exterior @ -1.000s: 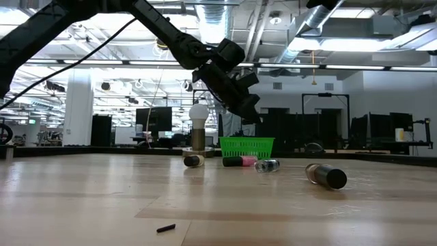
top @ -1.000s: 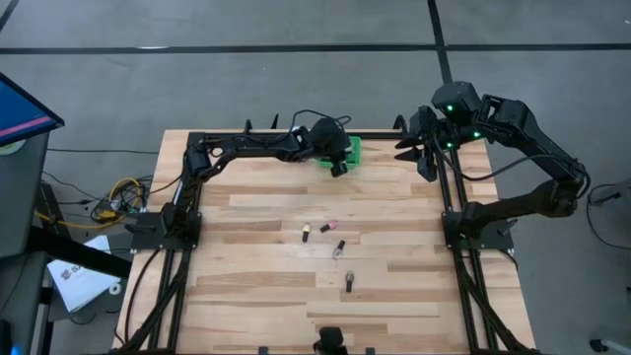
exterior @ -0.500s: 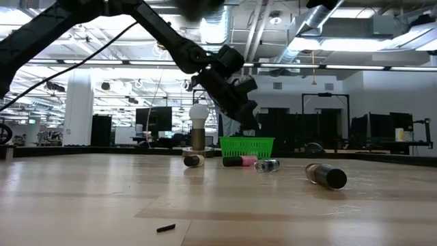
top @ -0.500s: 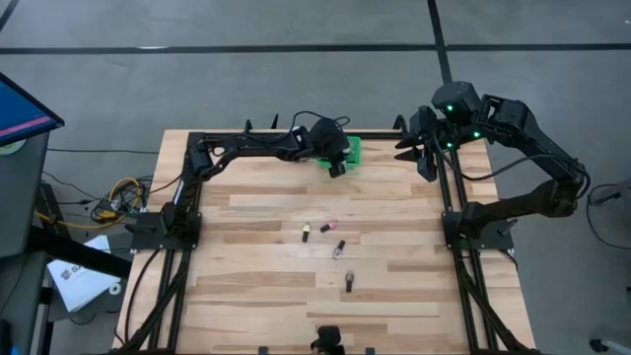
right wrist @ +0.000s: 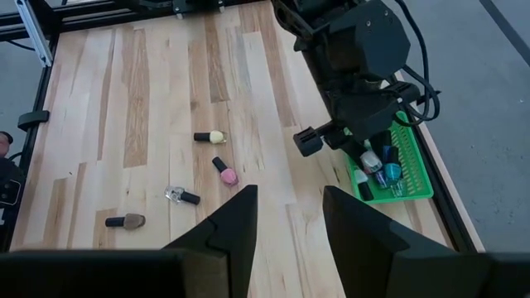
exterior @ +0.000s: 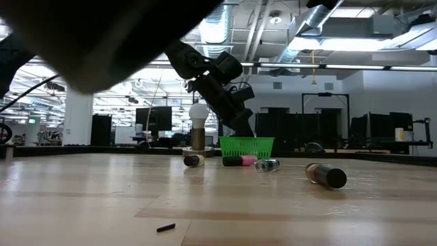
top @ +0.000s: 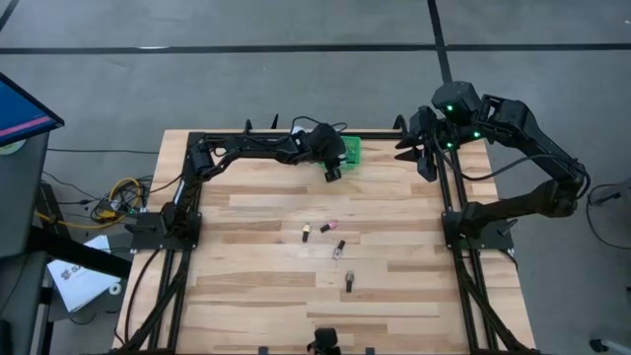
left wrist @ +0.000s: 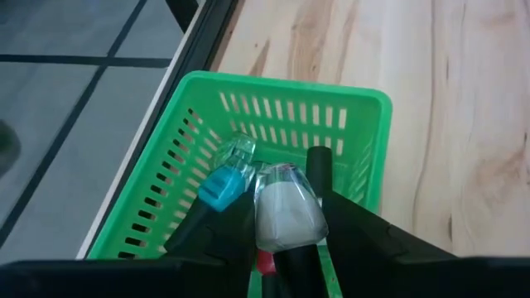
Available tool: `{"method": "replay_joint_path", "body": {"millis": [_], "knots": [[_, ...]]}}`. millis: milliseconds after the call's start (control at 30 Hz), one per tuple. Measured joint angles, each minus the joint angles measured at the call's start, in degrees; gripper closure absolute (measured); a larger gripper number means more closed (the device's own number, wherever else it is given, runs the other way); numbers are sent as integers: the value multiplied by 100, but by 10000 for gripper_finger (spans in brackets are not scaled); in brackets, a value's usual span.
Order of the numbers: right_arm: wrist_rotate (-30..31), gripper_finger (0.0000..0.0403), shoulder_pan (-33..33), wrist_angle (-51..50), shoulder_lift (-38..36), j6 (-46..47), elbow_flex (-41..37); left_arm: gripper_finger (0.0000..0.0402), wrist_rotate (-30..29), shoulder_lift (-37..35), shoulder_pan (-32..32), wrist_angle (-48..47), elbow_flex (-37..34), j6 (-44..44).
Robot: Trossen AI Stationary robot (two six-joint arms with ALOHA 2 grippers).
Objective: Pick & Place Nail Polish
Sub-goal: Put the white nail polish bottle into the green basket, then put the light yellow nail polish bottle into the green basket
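four nail polish bottles (top: 334,245) on the table, one green basket (top: 351,150), two arms

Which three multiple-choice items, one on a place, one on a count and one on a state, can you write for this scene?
1. Where is the green basket?
A. At the table edge
B. Mid-table
C. On the floor

2. How many loose bottles lie on the table?
A. Two
B. Four
C. Seven

3. The left gripper fingers are:
A. Open, empty
B. Closed on a pale bottle
C. Closed on the basket

Key: 1 A, the basket sits against the edge rail; 2 B, four lie mid-table; 3 B, the left wrist view shows the bottle between the fingers.
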Motion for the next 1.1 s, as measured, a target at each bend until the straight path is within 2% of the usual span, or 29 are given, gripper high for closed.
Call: {"method": "replay_joint_path", "body": {"millis": [467,633,700,867,1100], "knots": [[-1,272,0,-9,0,-15,0,196,-105,-49,-7,83,2,-20],[0,272,1,4,0,-15,0,173,-203,-682,-173,158,-6,-56],[-2,272,0,4,0,-15,0,168,-409,-1042,-330,123,-31,-199],[-2,272,-1,4,0,-15,0,160,-1116,-1958,-973,-984,-38,-1122],[-2,272,1,7,1,-15,0,160,-2696,-2508,-2368,-3133,-52,-3364]]}}
